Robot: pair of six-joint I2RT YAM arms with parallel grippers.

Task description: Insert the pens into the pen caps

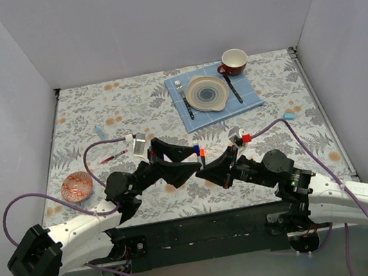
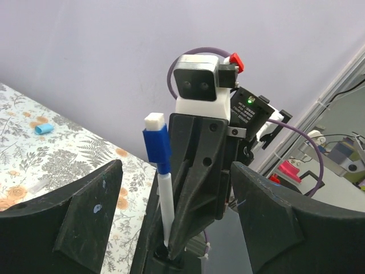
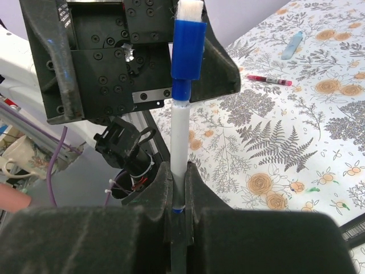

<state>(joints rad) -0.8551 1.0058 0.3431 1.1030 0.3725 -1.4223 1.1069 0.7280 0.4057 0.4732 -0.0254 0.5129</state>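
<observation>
A thin white-grey pen (image 3: 179, 142) stands upright in my right gripper (image 3: 179, 191), which is shut on its lower end. A blue cap (image 3: 188, 48) sits on the pen's top. My left gripper (image 2: 177, 228) is open, its fingers (image 2: 85, 220) wide apart on either side of the right gripper and the pen (image 2: 165, 200), touching neither. In the top view both grippers meet above the table's middle, left gripper (image 1: 190, 167) and right gripper (image 1: 206, 165), with the capped pen (image 1: 196, 149) between them. A red pen (image 1: 113, 157) and a light-blue marker (image 1: 100, 131) lie at the left. A light-blue cap (image 1: 289, 116) lies at the right.
A patterned bowl (image 1: 77, 186) sits at the left near edge. At the back, a blue placemat (image 1: 250, 89) carries a plate (image 1: 207, 93), fork (image 1: 184, 96) and knife (image 1: 234, 89), with a red cup (image 1: 234, 62) behind it. White walls enclose the table on three sides.
</observation>
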